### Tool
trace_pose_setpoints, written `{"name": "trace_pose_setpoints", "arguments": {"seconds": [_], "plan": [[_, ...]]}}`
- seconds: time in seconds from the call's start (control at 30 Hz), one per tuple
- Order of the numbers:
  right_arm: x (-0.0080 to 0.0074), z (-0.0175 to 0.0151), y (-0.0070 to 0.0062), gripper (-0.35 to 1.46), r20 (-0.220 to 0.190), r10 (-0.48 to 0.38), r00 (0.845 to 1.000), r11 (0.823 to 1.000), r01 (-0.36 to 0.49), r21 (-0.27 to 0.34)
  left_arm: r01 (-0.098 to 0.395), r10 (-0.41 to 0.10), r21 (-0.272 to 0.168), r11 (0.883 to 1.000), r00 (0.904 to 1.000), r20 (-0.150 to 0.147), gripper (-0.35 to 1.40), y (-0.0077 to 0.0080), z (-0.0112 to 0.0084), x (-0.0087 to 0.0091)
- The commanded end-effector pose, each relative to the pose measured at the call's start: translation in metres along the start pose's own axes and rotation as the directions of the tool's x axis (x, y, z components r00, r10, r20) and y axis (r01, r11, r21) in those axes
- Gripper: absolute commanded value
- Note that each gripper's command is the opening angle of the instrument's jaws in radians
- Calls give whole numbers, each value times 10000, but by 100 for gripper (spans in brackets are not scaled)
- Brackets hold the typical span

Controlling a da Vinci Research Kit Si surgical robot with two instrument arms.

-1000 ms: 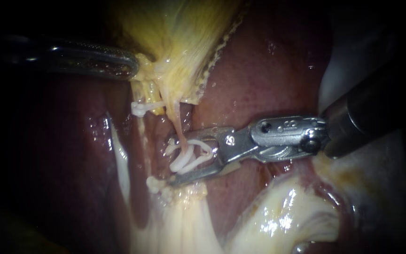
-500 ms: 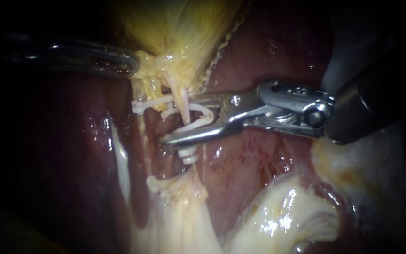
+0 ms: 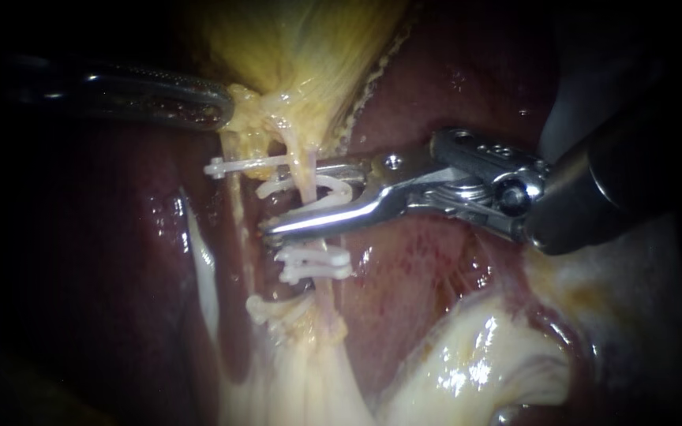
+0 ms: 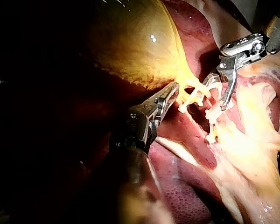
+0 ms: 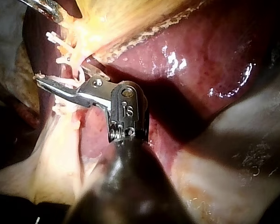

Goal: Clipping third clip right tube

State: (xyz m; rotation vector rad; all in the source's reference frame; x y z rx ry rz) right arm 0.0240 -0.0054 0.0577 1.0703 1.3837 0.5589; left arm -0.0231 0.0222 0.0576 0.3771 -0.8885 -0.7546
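We see the liver (image 3: 451,87) in dark red, with fine paler speckles and wet white glints. The gallbladder (image 3: 301,55) is yellow with lighter streaks, and its edge carries a row of pale dots. The tube (image 3: 306,183) is pale pink. The clip (image 3: 339,186) in the right instrument (image 3: 292,199) is white, as are the other clips (image 3: 313,264). This instrument is bright silver with a black shaft. The left instrument (image 3: 219,106) is dark grey. The tissue (image 3: 467,355) beside the liver is glossy cream-white.
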Motion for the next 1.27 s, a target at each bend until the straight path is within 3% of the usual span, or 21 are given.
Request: {"name": "trace_pose_setpoints", "arguments": {"seconds": [0.03, 0.4, 0.5, 0.67, 1.27], "plan": [[1, 0, -1, 45, 26, 9, 10000, 10000, -9, 18, -2, 2, 1, 10000, 10000, 1, -35, 0, 0, 0], [1, 2, 4, 24, 10, 835, 9965, 9965, -835, -3, 58, -58, 2, 10000, 10000, 3, -35, 0, 0, 0], [1, 2, 4, 8, 4, 1188, 9929, 9929, -1188, -9, 58, -58, 1, 10000, 10000, 3, -35, 0, 0, 0], [2, 1, 5, -35, -21, 1542, 9880, 9880, -1542, 13, 58, -58, 2, 10000, 10000, 3, -35, 0, 1, 0], [0, -7, 13, -35, -36, 1887, 9820, 9820, -1887, 38, 60, -60, 3, 10000, 10000, 3, -35, 0, 0, -1]]}}
